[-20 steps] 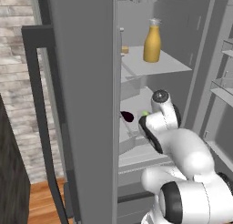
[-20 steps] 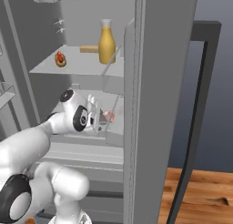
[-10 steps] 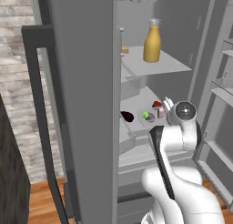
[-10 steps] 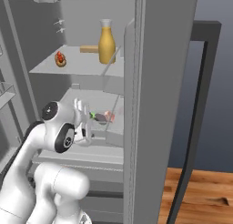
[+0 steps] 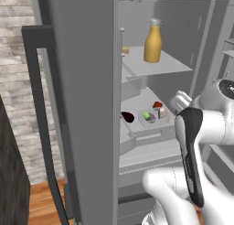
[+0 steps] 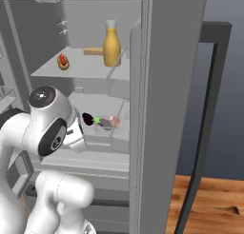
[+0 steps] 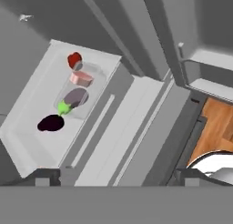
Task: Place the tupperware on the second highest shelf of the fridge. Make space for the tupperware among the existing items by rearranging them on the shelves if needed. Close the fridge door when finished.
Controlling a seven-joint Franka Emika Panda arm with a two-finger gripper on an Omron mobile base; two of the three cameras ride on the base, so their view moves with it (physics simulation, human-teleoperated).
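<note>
The gripper [image 7: 116, 175] is seen at the bottom of the hand view, its finger tips wide apart with nothing between them. In the upper left of that view, well apart from the tips, the tupperware [image 7: 78, 90] lies on the second highest shelf [image 7: 32, 111], between a dark purple item [image 7: 51, 123] and a red item [image 7: 74, 60]. In the upper centre of the left base view, the orange-yellow bottle [image 5: 153, 41] stands upright on the top shelf [image 5: 173, 65] of the fridge [image 5: 87, 105]. The fridge door [image 6: 174, 85] is open.
</note>
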